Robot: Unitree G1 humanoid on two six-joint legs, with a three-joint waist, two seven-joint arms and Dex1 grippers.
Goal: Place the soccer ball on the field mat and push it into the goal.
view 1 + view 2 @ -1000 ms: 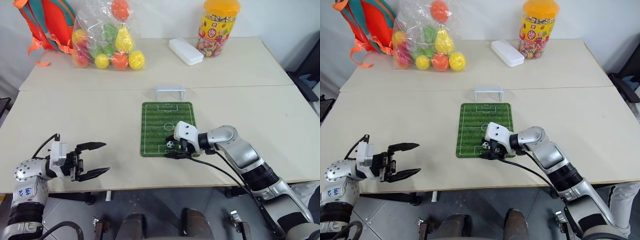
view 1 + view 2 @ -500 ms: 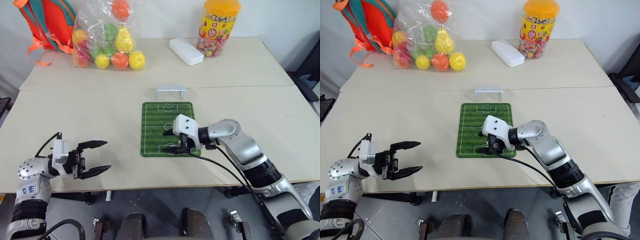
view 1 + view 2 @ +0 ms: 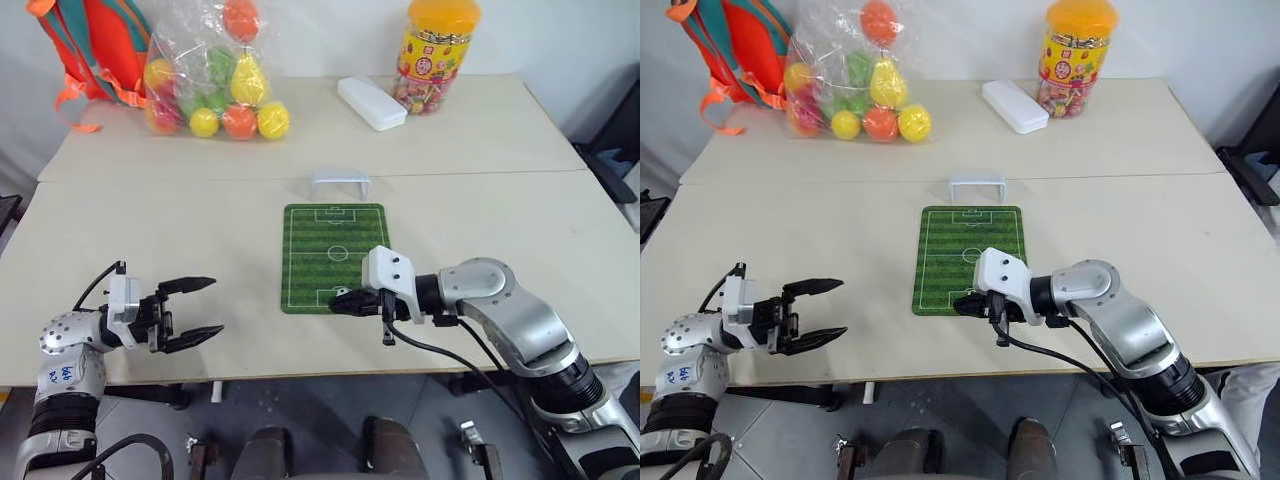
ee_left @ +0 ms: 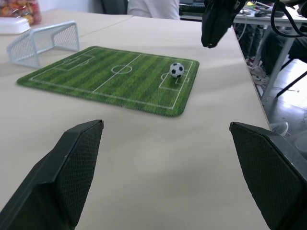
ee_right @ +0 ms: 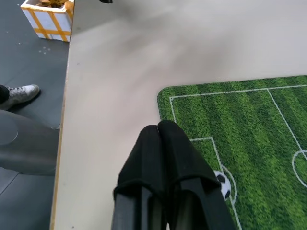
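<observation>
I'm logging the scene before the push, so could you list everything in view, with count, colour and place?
soccer ball: one, white and black, on the mat's near end
field mat: one, green striped, table centre
goal: one, white, just beyond the mat
bag of balls: one, clear, yellow, orange and green balls, far left
backpack: one, orange, far left corner
case: one, white, far side
candy jar: one, orange-lidded, far side
table: beige
left gripper: jaws open
right gripper: jaws shut, above the ball

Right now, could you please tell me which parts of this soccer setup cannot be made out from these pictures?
- Soccer ball: in the head views, hidden behind the right end effector; in the right wrist view, half covered by its fingers.
- Goal: cut off by the right wrist view's edge.
- Jar contents: too small to identify.
</observation>
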